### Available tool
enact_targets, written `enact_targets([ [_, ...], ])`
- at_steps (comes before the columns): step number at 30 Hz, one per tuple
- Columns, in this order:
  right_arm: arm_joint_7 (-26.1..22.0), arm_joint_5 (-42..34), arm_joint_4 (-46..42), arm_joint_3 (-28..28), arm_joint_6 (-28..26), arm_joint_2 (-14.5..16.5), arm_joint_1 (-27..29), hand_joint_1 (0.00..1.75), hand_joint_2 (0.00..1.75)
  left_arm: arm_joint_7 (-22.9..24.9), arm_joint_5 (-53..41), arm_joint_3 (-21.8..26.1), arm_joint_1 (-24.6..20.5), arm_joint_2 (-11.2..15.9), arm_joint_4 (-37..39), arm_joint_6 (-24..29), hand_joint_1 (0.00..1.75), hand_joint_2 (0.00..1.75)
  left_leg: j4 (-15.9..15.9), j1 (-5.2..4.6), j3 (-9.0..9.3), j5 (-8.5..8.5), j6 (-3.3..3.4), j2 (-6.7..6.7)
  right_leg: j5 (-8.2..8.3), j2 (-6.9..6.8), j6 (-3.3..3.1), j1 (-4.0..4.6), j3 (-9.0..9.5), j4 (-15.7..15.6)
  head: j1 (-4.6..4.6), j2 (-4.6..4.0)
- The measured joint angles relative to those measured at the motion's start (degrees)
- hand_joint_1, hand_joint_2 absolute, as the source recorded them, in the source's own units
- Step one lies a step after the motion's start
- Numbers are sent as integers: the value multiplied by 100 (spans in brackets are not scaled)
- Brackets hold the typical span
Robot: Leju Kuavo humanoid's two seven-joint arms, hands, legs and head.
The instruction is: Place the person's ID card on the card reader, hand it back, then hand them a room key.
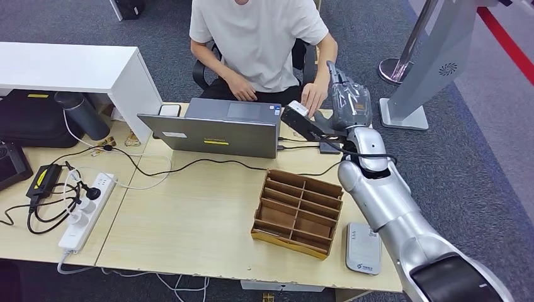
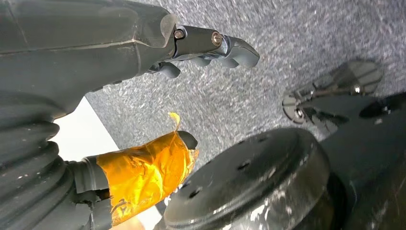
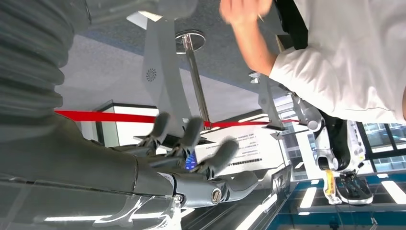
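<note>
My right hand (image 1: 349, 100), wrapped in clear film, is stretched out past the table's far edge toward the seated person (image 1: 258, 38). Its fingers (image 3: 191, 139) stand apart; only a small blue patch shows among them, and I cannot tell what it is. The person's hand (image 1: 313, 95) hovers just left of my hand, blurred in the right wrist view (image 3: 242, 10). A small pale piece (image 1: 298, 108) sits at their fingertips; I cannot tell whether it is a card. The white card reader (image 1: 363, 248) lies at the table's near right corner. My left hand (image 2: 143, 120) hangs over carpet, holding nothing.
A wooden divided box (image 1: 297, 212) stands on the table (image 1: 201, 220) left of the reader. A grey laptop (image 1: 217, 129) sits at the far edge, with cables trailing to a power strip (image 1: 85, 211). A white cabinet (image 1: 75, 69) is at the left, a grey stand (image 1: 434, 63) at the right.
</note>
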Motion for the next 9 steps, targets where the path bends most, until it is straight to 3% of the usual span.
enact_targets([
  [9, 327, 436, 30, 9, 40, -174, 32, 0, 175, 24, -68, 0, -19, -25, 0, 240, 0, 175, 3, -1, 1, 0, 0, 1, 0, 1, 0, 0, -2, -2, 0, 0],
])
